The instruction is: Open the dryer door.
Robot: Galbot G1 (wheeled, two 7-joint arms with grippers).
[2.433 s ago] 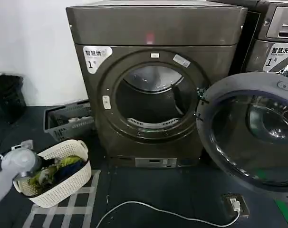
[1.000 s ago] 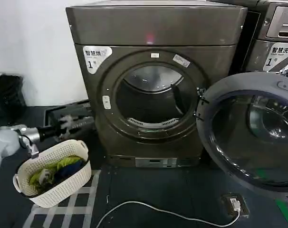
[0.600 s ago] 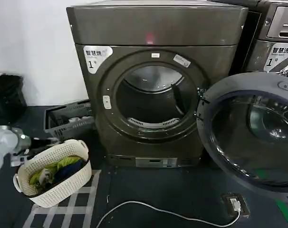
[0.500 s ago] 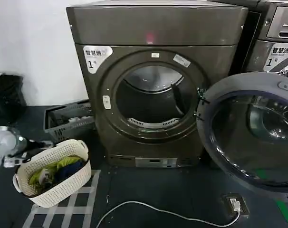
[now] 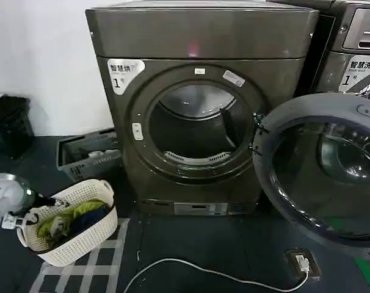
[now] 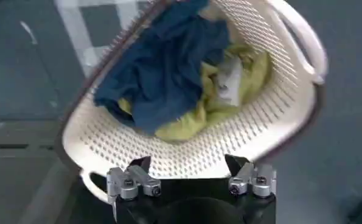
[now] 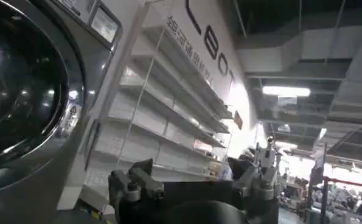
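- Bronze-grey dryer (image 5: 200,36) at centre of the head view, drum mouth uncovered; dryer door (image 5: 322,174) swung wide to the right of the frame, grey inner face and bulging window turned toward the camera.
- Around it: lighter grey machine (image 5: 353,43) at upper right; one white perforated basket (image 5: 72,229) of clothes at lower left; one dark crate (image 5: 87,155) behind the basket; white cable (image 5: 203,268) looping along the bottom to a floor socket (image 5: 302,262). Nothing between camera and drum mouth.
- Left gripper (image 5: 41,201) at the far left edge, just beside the basket's rim; finger spread not legible from here.
- Left wrist view: left gripper (image 6: 190,164) spread apart, holding nothing, poised over the basket (image 6: 272,134); blue and yellow-green clothes (image 6: 174,73) heaped inside.
- Right wrist view: right gripper (image 7: 202,173) spread apart and empty, beside the chrome round door (image 7: 22,91) of the lighter machine; white shelving (image 7: 168,115) beyond.
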